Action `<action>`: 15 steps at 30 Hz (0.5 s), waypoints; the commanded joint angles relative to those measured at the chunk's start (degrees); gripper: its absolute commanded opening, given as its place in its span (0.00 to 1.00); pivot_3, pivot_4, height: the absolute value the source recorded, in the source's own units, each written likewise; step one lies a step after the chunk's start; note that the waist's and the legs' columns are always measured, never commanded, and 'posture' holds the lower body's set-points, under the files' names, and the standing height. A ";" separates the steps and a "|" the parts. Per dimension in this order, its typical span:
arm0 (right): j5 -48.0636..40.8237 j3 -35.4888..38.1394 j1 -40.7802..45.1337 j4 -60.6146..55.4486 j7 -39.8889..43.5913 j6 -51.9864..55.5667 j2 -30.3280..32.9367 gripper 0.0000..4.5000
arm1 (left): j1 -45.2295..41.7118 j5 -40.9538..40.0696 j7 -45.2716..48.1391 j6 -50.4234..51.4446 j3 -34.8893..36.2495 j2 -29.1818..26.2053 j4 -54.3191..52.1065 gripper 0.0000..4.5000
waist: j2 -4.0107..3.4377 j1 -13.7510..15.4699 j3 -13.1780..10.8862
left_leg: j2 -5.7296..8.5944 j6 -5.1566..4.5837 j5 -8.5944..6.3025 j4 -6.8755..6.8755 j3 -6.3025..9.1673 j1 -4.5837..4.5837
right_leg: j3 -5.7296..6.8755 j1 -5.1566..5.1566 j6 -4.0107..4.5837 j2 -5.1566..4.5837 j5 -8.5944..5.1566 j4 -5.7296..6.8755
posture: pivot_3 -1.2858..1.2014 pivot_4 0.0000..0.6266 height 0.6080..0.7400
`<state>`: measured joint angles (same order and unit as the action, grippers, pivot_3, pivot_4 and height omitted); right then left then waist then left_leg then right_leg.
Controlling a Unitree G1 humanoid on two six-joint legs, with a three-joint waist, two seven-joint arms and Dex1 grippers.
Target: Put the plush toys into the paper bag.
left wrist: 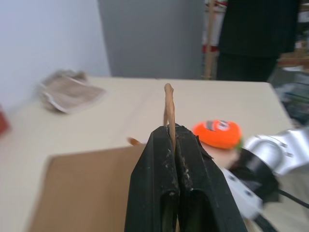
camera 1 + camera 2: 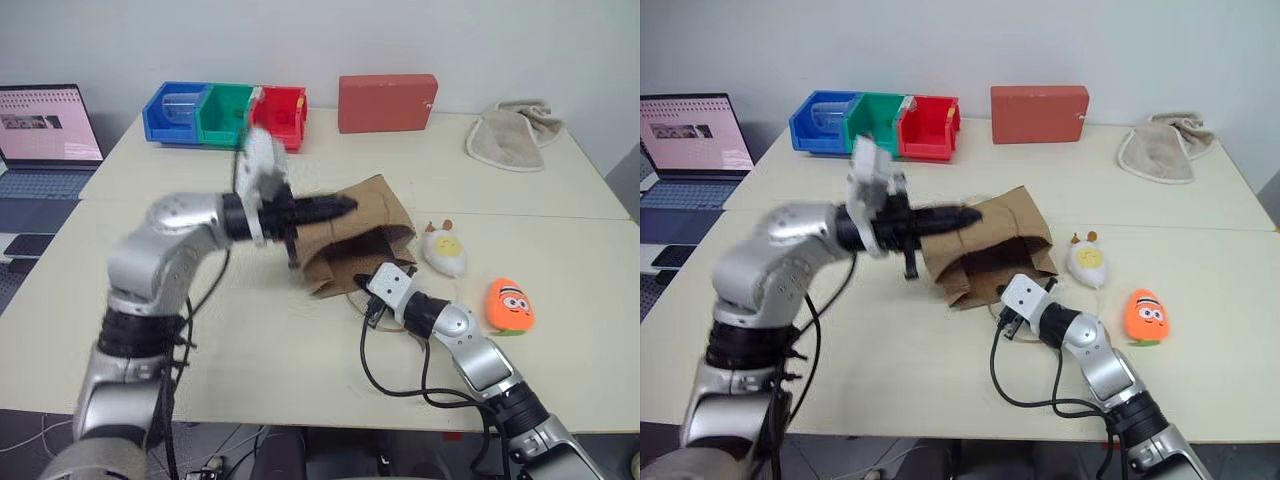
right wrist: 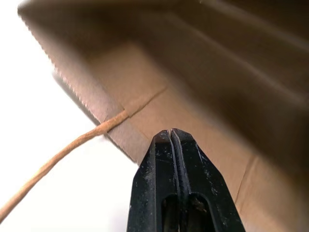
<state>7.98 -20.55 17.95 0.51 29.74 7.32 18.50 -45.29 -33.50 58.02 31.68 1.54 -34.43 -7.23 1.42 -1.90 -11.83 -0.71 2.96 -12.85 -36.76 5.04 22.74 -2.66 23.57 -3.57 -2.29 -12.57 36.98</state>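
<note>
Two plush toys lie on the bench [image 2: 250,360] to the right of the paper bag [image 2: 365,225]: the white egg-shaped toy [image 2: 443,250] beside its mouth, the orange toy [image 2: 509,306] farther right. Left jaws [image 1: 170,140] are clamped on the bag's twisted handle [image 1: 168,104], raised above it. Right jaws [image 3: 172,137], fully closed and empty, point into the bag's mouth, apart from both toys.

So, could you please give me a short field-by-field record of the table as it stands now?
bag: brown kraft paper bag lying on the pale table, mouth toward the robot
left gripper: shut on the bag's thin twisted paper handle
right gripper: shut, tip at the bag's mouth, holding nothing
toys: white egg-shaped plush and orange oval plush, both on the table beside the bag
</note>
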 commanded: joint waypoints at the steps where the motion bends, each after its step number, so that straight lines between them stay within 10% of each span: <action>1: 0.40 -0.01 -0.33 -1.69 0.77 0.62 0.10 0.01 | -3.23 0.61 -0.49 -3.06 2.19 -0.20 1.05 0.00 | 0.00 0.00 0.00 | 0.00 0.00 0.00 0.01 0.00 0.00 | 0.00 0.00 -0.01 0.00 0.00 -0.01 | 0.52 0.24 1.00; 15: 5.74 -2.11 6.87 -2.52 1.64 -1.35 0.89 0.01 | 2.22 0.11 2.01 -1.95 -3.53 1.10 -5.21 0.00 | 0.00 -0.13 -0.01 | -0.02 0.00 0.00 0.02 0.01 0.03 | 0.00 0.04 -0.01 0.02 0.01 0.03 | 0.52 0.24 1.00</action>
<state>12.45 -22.42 22.61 0.12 31.25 7.78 19.28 -42.25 -32.46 59.71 29.87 -2.78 -33.42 -9.84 1.42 -2.02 -11.84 -0.73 2.96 -12.85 -36.74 5.04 22.76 -2.68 23.62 -3.58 -2.28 -12.56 37.00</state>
